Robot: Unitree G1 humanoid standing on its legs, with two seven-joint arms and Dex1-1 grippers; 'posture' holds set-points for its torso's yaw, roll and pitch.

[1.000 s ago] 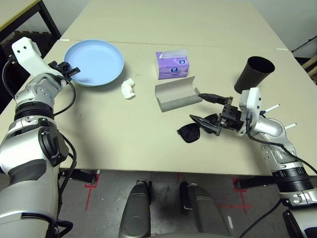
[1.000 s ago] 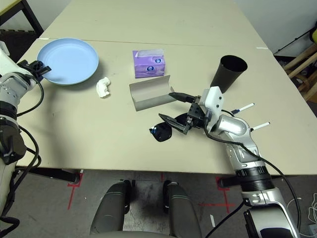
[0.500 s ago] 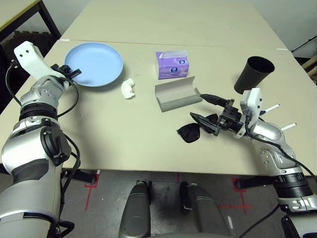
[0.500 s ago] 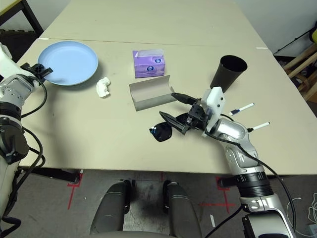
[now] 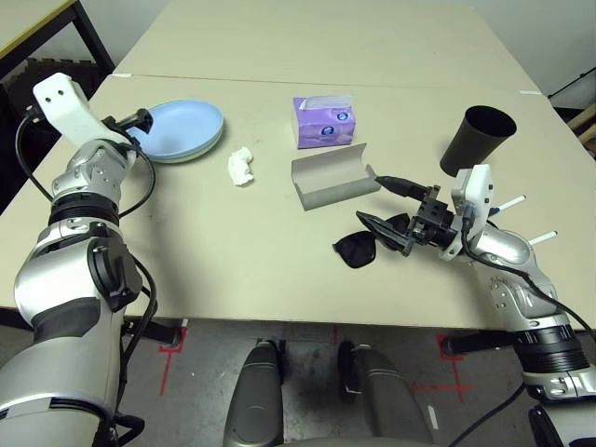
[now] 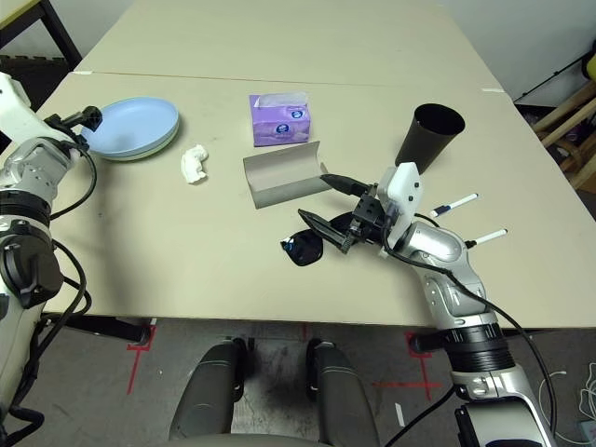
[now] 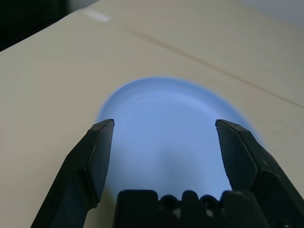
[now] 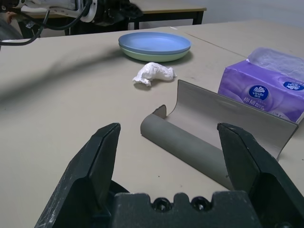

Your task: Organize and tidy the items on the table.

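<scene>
The light blue plate (image 5: 179, 128) lies stacked on the pale green plate (image 8: 157, 56) at the table's far left. My left gripper (image 7: 164, 124) stands open just off the plates' left rim, holding nothing. A crumpled white tissue (image 5: 241, 166) lies right of the plates. The grey glasses case (image 5: 331, 177) lies open at mid-table, with the purple tissue box (image 5: 323, 122) behind it. Black sunglasses (image 5: 358, 247) lie in front of the case. My right gripper (image 5: 370, 197) is open, empty, low over the sunglasses' right end and pointing at the case. The black cup (image 5: 477, 140) stands upright at the right.
The beige table (image 5: 205, 251) has bare top in front of the plates and across the near left. A seam crosses the top behind the tissue box. A dark frame (image 5: 56, 47) stands off the far left corner.
My left gripper has opened and let go of the blue plate, which has dropped flat onto the green plate. The right arm has barely moved.
</scene>
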